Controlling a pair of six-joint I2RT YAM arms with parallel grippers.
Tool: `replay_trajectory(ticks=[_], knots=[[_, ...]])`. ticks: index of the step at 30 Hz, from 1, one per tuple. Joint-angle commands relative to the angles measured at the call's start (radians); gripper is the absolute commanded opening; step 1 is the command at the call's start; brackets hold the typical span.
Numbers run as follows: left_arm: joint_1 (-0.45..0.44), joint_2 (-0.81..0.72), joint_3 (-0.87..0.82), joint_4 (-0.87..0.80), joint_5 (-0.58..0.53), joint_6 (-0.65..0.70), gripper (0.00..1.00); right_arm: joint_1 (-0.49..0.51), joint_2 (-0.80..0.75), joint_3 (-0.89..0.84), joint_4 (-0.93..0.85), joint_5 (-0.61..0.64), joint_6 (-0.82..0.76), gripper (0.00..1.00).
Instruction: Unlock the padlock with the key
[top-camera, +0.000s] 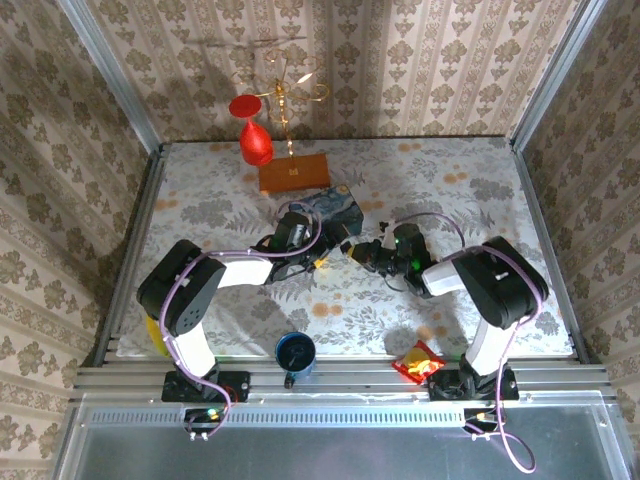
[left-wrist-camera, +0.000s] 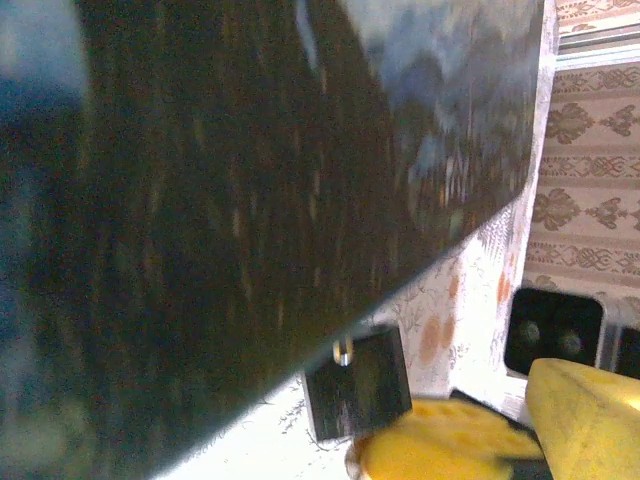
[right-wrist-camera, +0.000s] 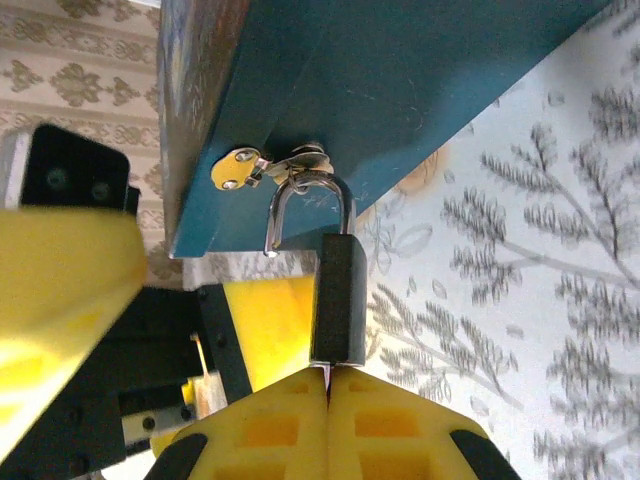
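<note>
Looks like the padlock (right-wrist-camera: 338, 300) is popped. The key (right-wrist-camera: 327, 372) is pinched at its 6 o'clock by the right hand (right-wrist-camera: 328, 395); the left hand (top-camera: 335, 250) is spread open. Unhooking is needed next.

Flowered table (top-camera: 480, 200): tin (top-camera: 335, 205) at centre, wooden stand (top-camera: 293, 174) at twelve o'clock, cup (top-camera: 295, 354) at six, packet (top-camera: 420, 362) at five.
</note>
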Motion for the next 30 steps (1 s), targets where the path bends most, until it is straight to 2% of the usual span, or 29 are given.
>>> replay_trajectory(ticks=[1,9,12,15,21,23,27,30], knots=[[-0.008,-0.039,0.019,-0.058,-0.036,0.056,1.0,0.032,-0.094,-0.028,-0.174,0.107,-0.072,0.0],[-0.011,-0.129,-0.005,-0.154,-0.115,0.112,1.0,0.126,-0.257,-0.029,-0.471,0.268,-0.144,0.0],[-0.012,-0.158,-0.01,-0.177,-0.133,0.13,1.0,0.151,-0.287,-0.024,-0.544,0.31,-0.167,0.06],[-0.015,-0.188,-0.014,-0.189,-0.142,0.144,1.0,0.167,-0.297,-0.02,-0.576,0.331,-0.181,0.14],[-0.017,-0.243,-0.017,-0.236,-0.186,0.182,1.0,0.188,-0.281,-0.003,-0.588,0.342,-0.186,0.17],[-0.019,-0.255,-0.013,-0.253,-0.2,0.196,1.0,0.192,-0.279,0.005,-0.591,0.346,-0.19,0.21],[-0.01,-0.268,0.017,-0.318,-0.225,0.263,1.0,0.193,-0.286,0.022,-0.615,0.358,-0.202,0.24],[0.003,-0.267,0.063,-0.389,-0.235,0.348,1.0,0.192,-0.294,0.046,-0.655,0.383,-0.222,0.3]])
